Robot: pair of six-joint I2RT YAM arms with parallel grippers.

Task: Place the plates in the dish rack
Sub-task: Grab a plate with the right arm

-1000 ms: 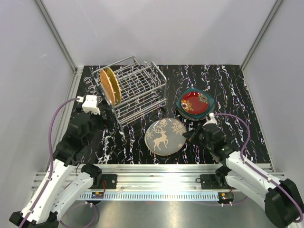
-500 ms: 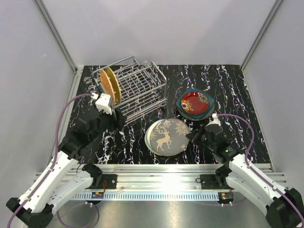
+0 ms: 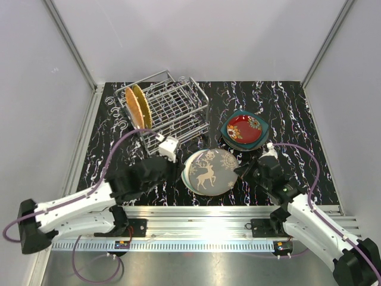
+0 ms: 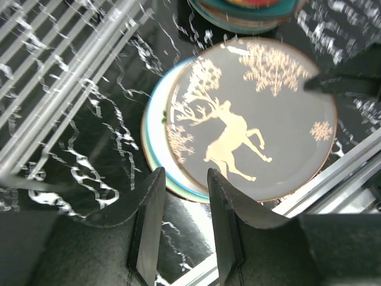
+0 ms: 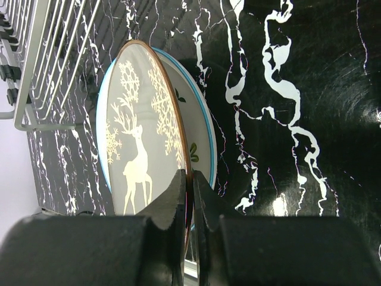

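Observation:
The grey reindeer plate (image 3: 208,171) (image 4: 250,119) (image 5: 140,137) is tipped up on its right side, off a pale blue-green plate (image 4: 156,128) (image 5: 199,137) lying under it. My right gripper (image 3: 241,171) (image 5: 189,176) is shut on the reindeer plate's right rim. My left gripper (image 3: 178,171) (image 4: 184,179) hovers just short of the stack's left edge, jaws partly apart with nothing between them. The dish rack (image 3: 172,113) (image 4: 59,71) (image 5: 41,59) stands at the back left, with an orange plate (image 3: 138,107) upright in its left end. A red plate (image 3: 244,129) rests on a dark teal plate (image 3: 229,132) at the right.
Aluminium rail (image 3: 196,211) runs along the table's near edge, close under the reindeer plate. White walls enclose the table on the left, back and right. The black marbled tabletop (image 3: 286,113) lies between the rack and the plate stacks.
My left arm has swung right from beside the rack to the reindeer plate's left edge, and its jaws have narrowed. The right gripper keeps its hold on the plate's rim.

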